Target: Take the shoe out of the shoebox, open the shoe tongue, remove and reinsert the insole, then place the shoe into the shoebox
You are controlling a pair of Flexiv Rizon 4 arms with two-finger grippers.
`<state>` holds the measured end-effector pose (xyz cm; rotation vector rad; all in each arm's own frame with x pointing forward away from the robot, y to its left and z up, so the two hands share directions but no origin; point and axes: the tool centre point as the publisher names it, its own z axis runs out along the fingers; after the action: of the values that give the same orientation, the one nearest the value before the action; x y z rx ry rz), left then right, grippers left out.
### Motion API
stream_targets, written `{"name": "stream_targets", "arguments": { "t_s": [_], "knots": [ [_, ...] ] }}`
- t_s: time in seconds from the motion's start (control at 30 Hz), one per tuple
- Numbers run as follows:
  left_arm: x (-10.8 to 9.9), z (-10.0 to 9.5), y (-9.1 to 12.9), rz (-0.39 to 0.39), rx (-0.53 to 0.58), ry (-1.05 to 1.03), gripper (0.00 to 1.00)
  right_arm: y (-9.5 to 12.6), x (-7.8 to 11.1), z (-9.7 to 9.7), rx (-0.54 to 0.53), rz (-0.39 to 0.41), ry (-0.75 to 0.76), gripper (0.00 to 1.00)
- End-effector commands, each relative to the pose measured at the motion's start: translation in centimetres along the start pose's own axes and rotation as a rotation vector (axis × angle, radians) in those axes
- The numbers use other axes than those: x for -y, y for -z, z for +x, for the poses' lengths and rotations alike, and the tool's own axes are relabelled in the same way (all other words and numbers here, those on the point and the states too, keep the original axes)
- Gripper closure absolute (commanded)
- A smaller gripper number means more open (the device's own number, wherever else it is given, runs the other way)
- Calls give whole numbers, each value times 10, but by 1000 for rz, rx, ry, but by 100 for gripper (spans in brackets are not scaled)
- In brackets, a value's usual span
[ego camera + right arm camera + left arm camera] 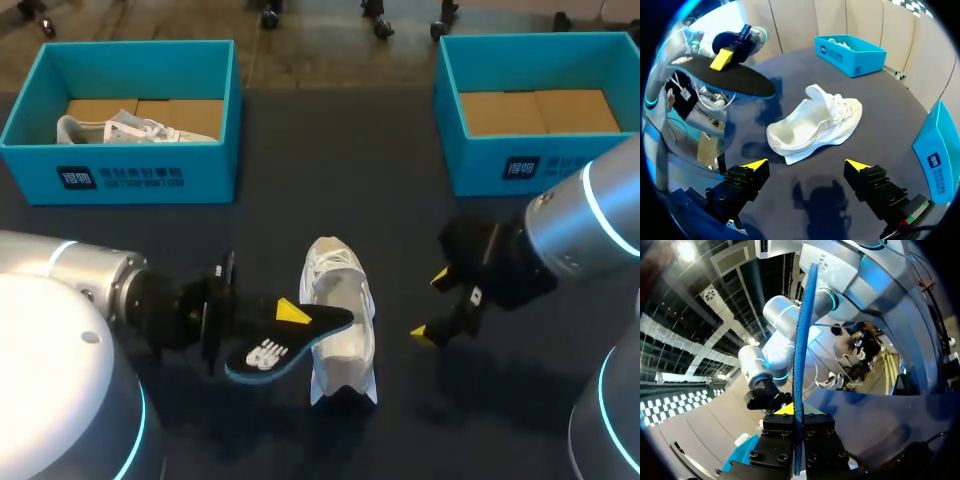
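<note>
Insole [300, 335] in left jaws, shoe [345, 325] beside

Two shoeboxes [120, 178] [500, 165], two shoes [120, 130] [345, 330], one insole [300, 335] and two hands [290, 315] [431, 305].

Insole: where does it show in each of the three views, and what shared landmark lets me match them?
Head view: insole low centre, its tip over the white shoe.
Left wrist view: insole seen edge-on, a blue strip rising from between the fingers.
Right wrist view: insole a dark oval held off the table, beside the white shoe.
Shared landmark: the left hand clamped on it.
</note>
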<state>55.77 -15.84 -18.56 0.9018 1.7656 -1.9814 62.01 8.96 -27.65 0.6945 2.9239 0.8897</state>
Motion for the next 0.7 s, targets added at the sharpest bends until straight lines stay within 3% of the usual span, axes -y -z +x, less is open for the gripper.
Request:
{"name": "stream_targets", "arguments": {
  "t_s": [0.03, 0.17, 0.53, 0.7],
  "knots": [
    [-5, 11, -9, 0, 8, 16, 100, -34, -1, -1, -20, 19, 1, 0],
    [-5, 19, -12, -3, -11, 33, 100, -50, 4, 5, -41, 32, 5, 0],
    [-5, 19, -12, -3, -11, 33, 100, -52, 2, 4, -41, 35, 17, 0],
    [-14, 25, -13, 14, 1, 62, 100, -73, -1, 7, -67, 28, 55, 0]
  ]
}}
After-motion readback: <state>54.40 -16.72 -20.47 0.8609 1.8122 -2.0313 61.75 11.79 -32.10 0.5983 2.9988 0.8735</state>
